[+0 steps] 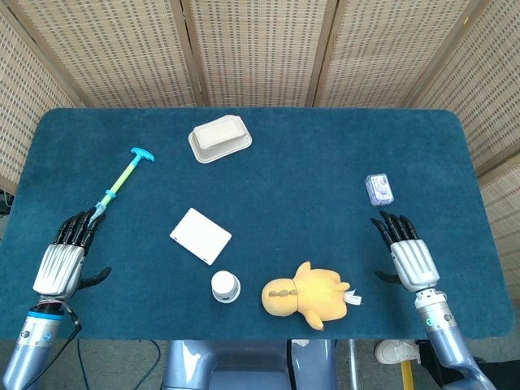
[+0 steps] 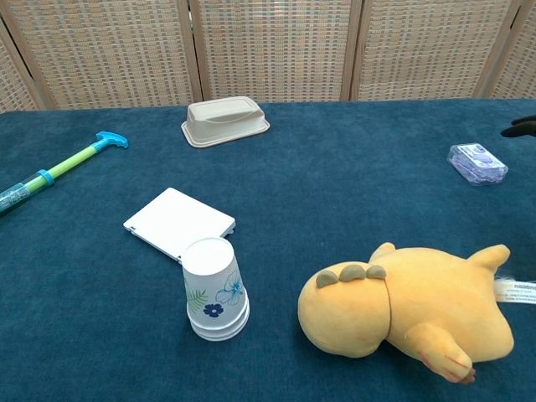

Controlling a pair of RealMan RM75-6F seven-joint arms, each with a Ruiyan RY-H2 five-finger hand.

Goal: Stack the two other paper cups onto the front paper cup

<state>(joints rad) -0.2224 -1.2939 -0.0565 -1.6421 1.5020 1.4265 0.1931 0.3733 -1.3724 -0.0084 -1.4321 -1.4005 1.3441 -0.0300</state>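
Head view shows left hand (image 1: pixel 58 264) and right hand (image 1: pixel 413 258) spread, holding nothing, cup stack (image 1: pixel 225 286) upside down
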